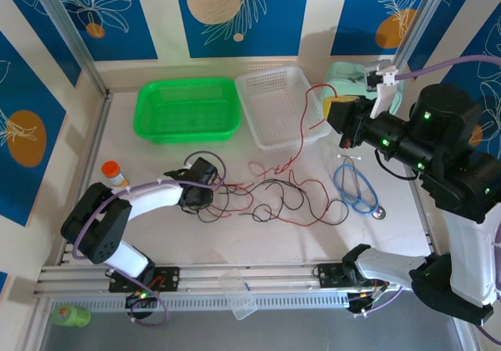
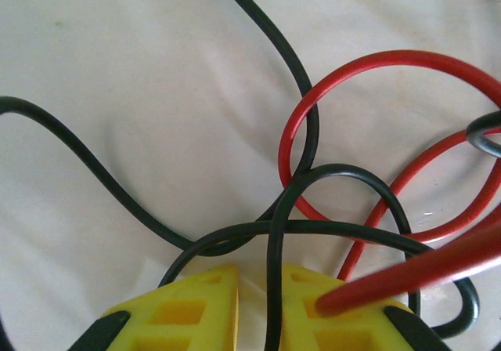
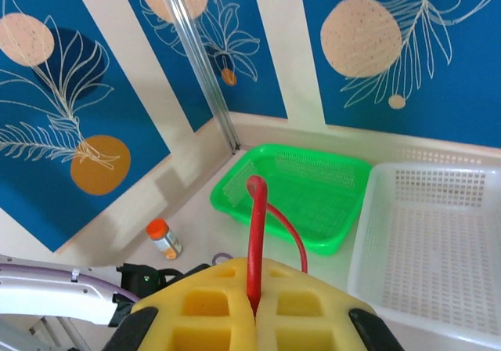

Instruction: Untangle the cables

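Barely begun: most of the cables [image 1: 290,198] lie knotted mid-table [image 1: 258,241]. The right gripper [image 3: 254,288], pressed together, pinches a red cable [image 3: 254,233] raised near the white basket [image 1: 270,74] — the left gripper [image 2: 258,288], nearly closed, nips a black cable [image 2: 272,288] at the tangle's left edge.

— What sits left of the white basket [image 1: 274,108]?
— A green basket [image 1: 188,112], just beside it. Further left and nearer, an orange-capped bottle [image 1: 114,172] stands upright.
— And to its right?
— A blue stethoscope, nearer, on the worktop [image 1: 258,245].
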`<move>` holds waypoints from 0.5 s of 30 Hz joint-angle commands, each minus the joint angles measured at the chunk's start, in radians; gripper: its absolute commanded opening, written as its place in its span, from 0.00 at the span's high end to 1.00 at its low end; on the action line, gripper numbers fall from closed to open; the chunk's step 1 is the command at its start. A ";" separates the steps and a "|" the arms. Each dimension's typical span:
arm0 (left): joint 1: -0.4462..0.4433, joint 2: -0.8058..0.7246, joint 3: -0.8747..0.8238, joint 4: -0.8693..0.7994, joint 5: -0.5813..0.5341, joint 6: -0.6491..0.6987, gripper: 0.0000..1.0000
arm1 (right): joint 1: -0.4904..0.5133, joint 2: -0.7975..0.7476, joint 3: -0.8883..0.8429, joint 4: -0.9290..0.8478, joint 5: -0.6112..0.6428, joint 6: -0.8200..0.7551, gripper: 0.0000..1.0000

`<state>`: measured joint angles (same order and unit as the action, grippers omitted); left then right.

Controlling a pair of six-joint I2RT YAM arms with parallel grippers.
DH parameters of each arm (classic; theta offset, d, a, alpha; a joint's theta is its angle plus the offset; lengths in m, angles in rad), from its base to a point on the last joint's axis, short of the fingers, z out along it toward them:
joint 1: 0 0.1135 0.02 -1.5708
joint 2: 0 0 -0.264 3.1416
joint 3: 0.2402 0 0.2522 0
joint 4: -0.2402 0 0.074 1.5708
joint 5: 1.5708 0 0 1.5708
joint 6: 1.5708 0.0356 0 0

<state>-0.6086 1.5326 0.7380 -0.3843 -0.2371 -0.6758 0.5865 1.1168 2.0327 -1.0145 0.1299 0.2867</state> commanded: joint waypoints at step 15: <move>-0.078 -0.270 0.082 -0.017 0.004 0.255 0.22 | -0.022 0.096 0.149 -0.011 -0.123 0.058 1.00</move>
<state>-0.6582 1.3460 0.7498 -0.3977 -0.2447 -0.5419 0.5690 1.2118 2.2189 -1.0519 0.0353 0.3218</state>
